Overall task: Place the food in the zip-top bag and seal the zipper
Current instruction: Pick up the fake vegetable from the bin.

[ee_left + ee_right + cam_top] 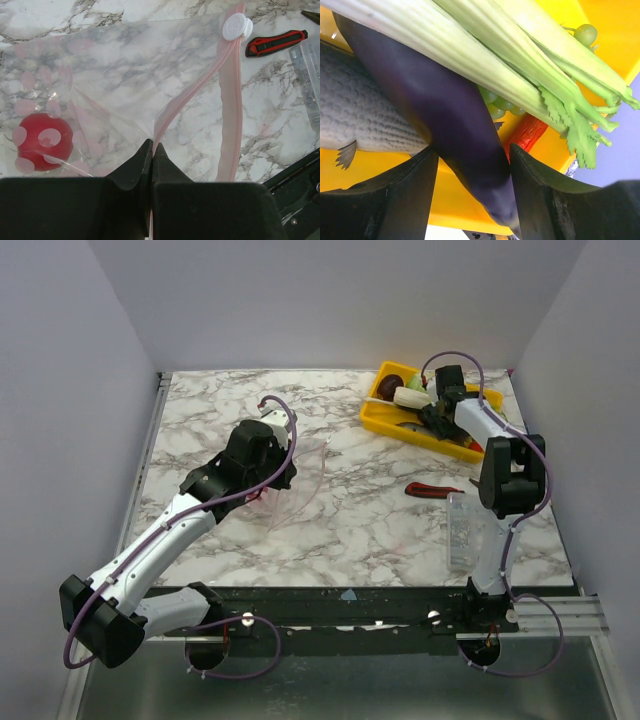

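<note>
**Three views of one table**

The top camera looks down from high behind the near edge over the white marble table (350,530). The left wrist camera faces down, very near the floppy clear plastic bag (125,75), which the top view also shows. The right wrist camera sits close inside the yellow plastic tray (615,20), also in the top view.

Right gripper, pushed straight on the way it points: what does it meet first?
The right gripper would most likely meet the dark purple eggplant first; it lies between the open fingers. The yellow tray sits behind it, though depth is hard to judge.
</note>
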### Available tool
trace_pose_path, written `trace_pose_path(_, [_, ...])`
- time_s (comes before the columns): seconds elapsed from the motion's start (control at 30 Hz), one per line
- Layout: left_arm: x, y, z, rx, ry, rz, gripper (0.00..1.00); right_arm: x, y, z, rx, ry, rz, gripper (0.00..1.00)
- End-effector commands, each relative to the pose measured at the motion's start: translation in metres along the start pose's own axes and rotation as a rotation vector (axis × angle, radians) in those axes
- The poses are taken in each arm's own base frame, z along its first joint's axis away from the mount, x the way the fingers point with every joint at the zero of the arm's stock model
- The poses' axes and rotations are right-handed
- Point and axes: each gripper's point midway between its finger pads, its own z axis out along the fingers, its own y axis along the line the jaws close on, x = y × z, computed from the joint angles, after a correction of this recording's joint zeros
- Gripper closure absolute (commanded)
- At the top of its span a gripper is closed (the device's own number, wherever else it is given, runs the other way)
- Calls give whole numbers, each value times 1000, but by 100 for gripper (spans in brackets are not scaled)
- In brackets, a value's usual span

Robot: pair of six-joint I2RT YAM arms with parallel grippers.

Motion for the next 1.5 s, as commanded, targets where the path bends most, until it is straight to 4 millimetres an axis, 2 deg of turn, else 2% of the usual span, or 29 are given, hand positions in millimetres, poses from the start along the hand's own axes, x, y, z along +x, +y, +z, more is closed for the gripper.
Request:
trace_pose_path(0.0, [-9, 3, -5, -17, -31, 6, 100, 1, 1, -10, 16, 12, -76, 42])
trace_pose_path(0.07, [-8, 3, -6, -16, -33, 5, 100, -3, 0, -21, 22, -1, -82, 44])
trace_pose_path(0.17, [-10, 3, -8, -11, -41, 4, 100, -8, 2, -38, 4, -14, -88, 57])
trace_pose_path(0.37, [-12, 0, -13, 4, -64, -1, 100, -5, 18, -70, 13, -25, -87, 62])
trace_pose_path(0.67, [-18, 2, -26, 0, -117, 1, 100, 11, 61, -107, 12, 66, 127, 99])
trace_pose_path(0.8, [-18, 2, -27, 8, -120, -6, 100, -1, 91, -133, -51, -5, 302, 99])
trace_pose_path(0.9, [-18, 1, -27, 12, -118, -6, 100, -12, 97, -151, -112, -102, 459, 99])
trace_pose_path(1.07, [-17, 2, -25, 9, -113, -7, 100, -42, 119, -188, -343, -246, 685, 99])
trace_pose_path(1.13, [-17, 3, -25, 7, -111, -8, 100, -52, 139, -208, -503, -270, 788, 99])
trace_pose_path(1.17, [-18, 4, -24, 3, -111, -10, 100, -59, 150, -221, -604, -284, 827, 99])
trace_pose_path(1.27, [-17, 7, -22, -6, -107, -16, 100, -76, 192, -278, -1026, -258, 892, 99])
trace_pose_path(1.33, [-17, 8, -21, -9, -104, -19, 100, -75, 210, -314, -1246, -204, 900, 99])
trace_pose_path(1.37, [-17, 8, -22, -10, -104, -20, 100, -72, 215, -329, -1301, -180, 899, 99])
trace_pose_path(1.47, [-18, 11, -21, -18, -103, -26, 100, -55, 212, -356, -1299, -157, 904, 99])
